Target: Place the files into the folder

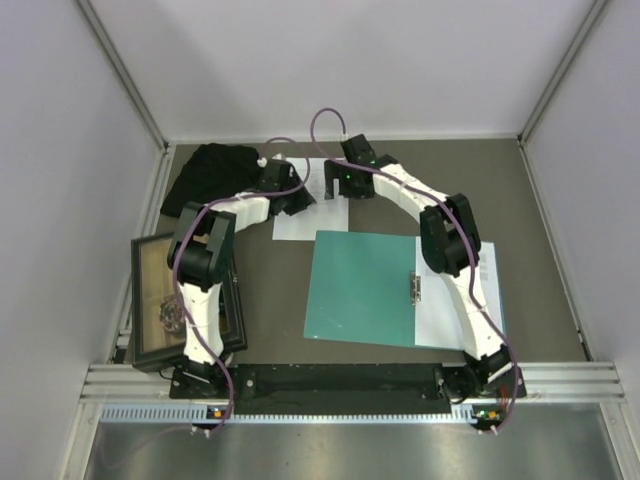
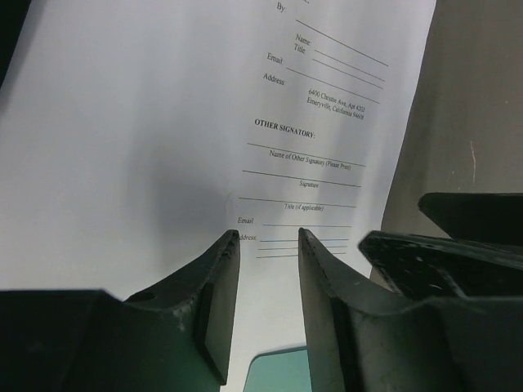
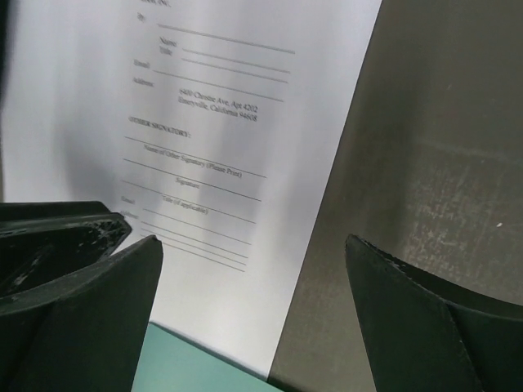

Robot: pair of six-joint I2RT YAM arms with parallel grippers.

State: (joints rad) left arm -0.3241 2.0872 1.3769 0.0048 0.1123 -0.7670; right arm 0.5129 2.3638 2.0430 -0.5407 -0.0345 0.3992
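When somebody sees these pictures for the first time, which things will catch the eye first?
The teal folder lies flat in the middle of the table, with white paper showing along its right edge. At the far side, the left gripper and the right gripper hang close together over one printed sheet, the right jaws wide, the left ones narrower. A dark-framed tray sits at the table's left edge.

The top camera looks steeply down from high behind the near edge, far enough to take in the whole desk (image 1: 540,200); each wrist camera peers forward past its own jaws, close above the surface; both wrist views share one printed sheet (image 2: 147,122) and the folder (image 3: 188,363) corner.
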